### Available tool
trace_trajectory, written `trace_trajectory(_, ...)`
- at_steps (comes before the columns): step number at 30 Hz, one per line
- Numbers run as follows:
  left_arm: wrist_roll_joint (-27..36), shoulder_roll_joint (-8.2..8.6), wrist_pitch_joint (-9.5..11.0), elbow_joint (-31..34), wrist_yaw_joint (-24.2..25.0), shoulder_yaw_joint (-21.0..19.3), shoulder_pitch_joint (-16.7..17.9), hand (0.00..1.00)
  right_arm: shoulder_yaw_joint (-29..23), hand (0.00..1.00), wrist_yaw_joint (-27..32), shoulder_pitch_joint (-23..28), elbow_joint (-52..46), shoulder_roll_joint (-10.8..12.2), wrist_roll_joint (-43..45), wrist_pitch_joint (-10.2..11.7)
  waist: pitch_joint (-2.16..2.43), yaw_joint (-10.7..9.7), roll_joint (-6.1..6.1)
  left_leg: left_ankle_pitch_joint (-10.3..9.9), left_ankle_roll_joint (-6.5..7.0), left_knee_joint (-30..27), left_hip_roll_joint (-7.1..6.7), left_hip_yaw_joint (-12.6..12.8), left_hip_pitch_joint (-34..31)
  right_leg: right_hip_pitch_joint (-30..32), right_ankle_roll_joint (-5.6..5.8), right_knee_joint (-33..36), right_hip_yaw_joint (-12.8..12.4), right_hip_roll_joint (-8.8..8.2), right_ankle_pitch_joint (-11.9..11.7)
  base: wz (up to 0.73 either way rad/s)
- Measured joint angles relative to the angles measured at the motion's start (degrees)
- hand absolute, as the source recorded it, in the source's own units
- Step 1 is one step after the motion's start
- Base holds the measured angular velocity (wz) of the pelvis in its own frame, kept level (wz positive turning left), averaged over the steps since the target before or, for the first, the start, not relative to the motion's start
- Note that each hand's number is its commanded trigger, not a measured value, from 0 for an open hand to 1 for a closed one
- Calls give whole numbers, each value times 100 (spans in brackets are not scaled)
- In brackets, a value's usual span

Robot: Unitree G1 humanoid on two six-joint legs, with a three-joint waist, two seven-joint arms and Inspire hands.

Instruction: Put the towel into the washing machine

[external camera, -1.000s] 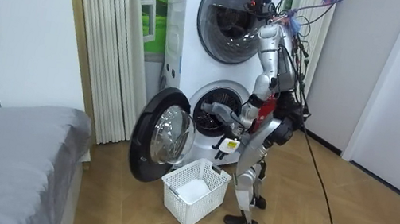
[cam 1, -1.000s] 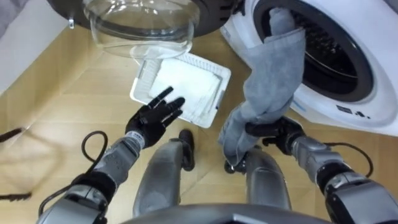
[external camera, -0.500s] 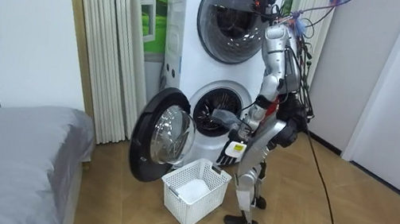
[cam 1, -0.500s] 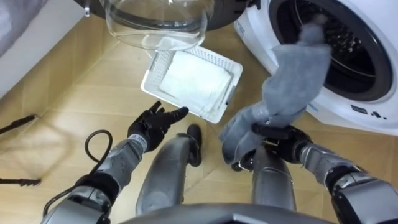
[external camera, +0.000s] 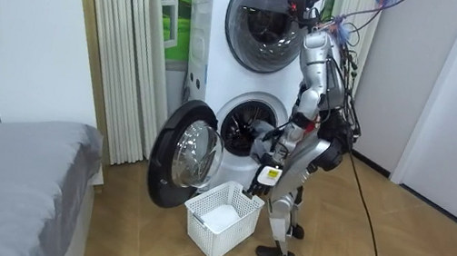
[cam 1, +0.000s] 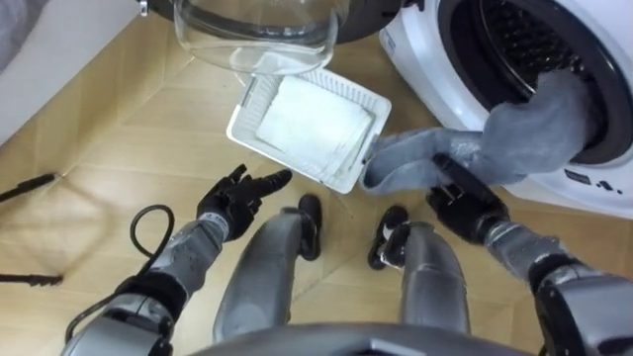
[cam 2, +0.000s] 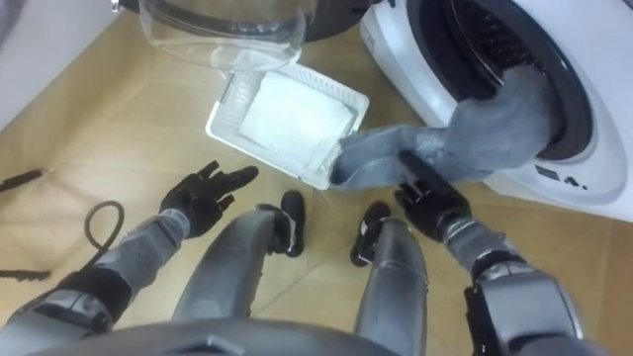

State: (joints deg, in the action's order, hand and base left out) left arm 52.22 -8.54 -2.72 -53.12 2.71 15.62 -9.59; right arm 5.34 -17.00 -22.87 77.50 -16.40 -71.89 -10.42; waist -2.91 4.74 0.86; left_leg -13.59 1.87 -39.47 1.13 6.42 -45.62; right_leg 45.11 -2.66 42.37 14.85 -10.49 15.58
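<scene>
A grey towel (cam 1: 524,124) stretches from the rim of the washing machine's open drum (cam 1: 524,44) down and left to a loose end over the basket's corner. Its upper end lies over the rim, partly inside the drum. My right hand (cam 1: 465,198) is beneath the towel's middle, with its fingers curled into the cloth. My left hand (cam 1: 235,196) hovers open over the wooden floor, fingers spread, holding nothing. In the room view I stand leaning forward before the lower washing machine (external camera: 248,122), with the towel (external camera: 257,136) at its opening.
A white laundry basket (cam 1: 255,99) with white cloth inside sits on the floor just left of the drum. The machine's glass door (cam 1: 252,30) hangs open beyond it. A second machine (external camera: 261,9) is stacked on top. A grey bed (external camera: 11,167) and curtains (external camera: 122,47) stand at the room view's left.
My right hand has moved the towel's lower part toward the basket: it hung nearly straight down, and its loose end now lies over the basket's corner. The left hand has dropped a little.
</scene>
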Motion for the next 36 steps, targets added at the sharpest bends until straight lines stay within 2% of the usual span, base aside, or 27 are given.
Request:
trace_trajectory(3,-2,-95,-6,244,-133,2,115,0,-165,100,145,-181,-146,-106,-68,-153,3,-47,-111,-10,13,-27,18,49,-2,21,-10,80,-40,-29,23,-1)
trace_trajectory(6,-27,-207,-31,666,-388,-5,241,0,-303,100,390,-386,-413,-424,-566,-258,14,-55,-296,-4,59,-83,13,71,-77,102,-13,174,-36,-38,28,4)
trace_trajectory(8,-13,-277,-45,723,-522,-6,284,0,-451,100,587,-547,-435,-521,-861,-287,16,-71,-393,-13,70,-139,10,73,-80,104,-13,228,-41,-49,29,0)
trace_trajectory(9,-12,-348,-60,871,-607,-8,355,0,-570,100,678,-684,-486,-551,-920,-304,21,-148,-442,-17,77,-155,18,74,-96,105,-8,230,-31,-49,32,0)
trace_trajectory(12,-61,-405,-74,1066,-728,-119,524,0,-1033,100,942,-838,-786,-654,-1109,-355,26,-267,-568,-39,111,-210,25,111,-106,105,14,260,-40,-59,44,1)
trace_trajectory(15,-67,-404,-84,1303,-886,-226,641,0,-1173,100,1265,-1038,-745,-727,-1142,-468,25,-383,-607,-62,150,-275,19,123,-149,105,49,279,-5,-92,58,6)
trace_trajectory(19,-62,-402,-83,1400,-1017,-212,595,0,-1205,100,1556,-1227,-603,-729,-1155,-468,25,-522,-606,-96,210,-316,-33,131,-183,136,132,390,11,-206,111,13)
trace_trajectory(21,-64,-390,-81,1400,-1101,-218,565,0,-1340,0,1707,-1298,-588,-728,-1156,-470,25,-640,-619,-103,265,-316,-118,168,-181,172,203,486,-30,-299,167,13)
trace_trajectory(24,-121,-384,-64,1401,-1129,-229,513,0,-1398,0,1885,-1319,-652,-728,-1156,-471,24,-683,-631,-118,314,-323,-160,220,-177,202,241,538,-73,-364,189,2)
trace_trajectory(27,-408,-376,-50,1400,-1154,-246,463,0,-1563,0,2329,-1448,-658,-728,-1159,-471,24,-728,-631,-135,361,-329,-187,254,-177,203,260,556,-50,-426,198,3)
trace_trajectory(32,-568,-351,-23,1401,-1262,-245,434,0,-1839,0,3053,-1616,-631,-729,-1191,-457,24,-780,-629,-153,390,-341,-189,289,-181,197,295,561,-52,-440,216,0)
trace_trajectory(36,-569,-273,19,1400,-1346,-228,402,0,-1875,0,3507,-1672,-626,-729,-1320,-361,24,-767,-618,-155,393,-346,-189,295,-181,190,310,562,-49,-440,225,0)
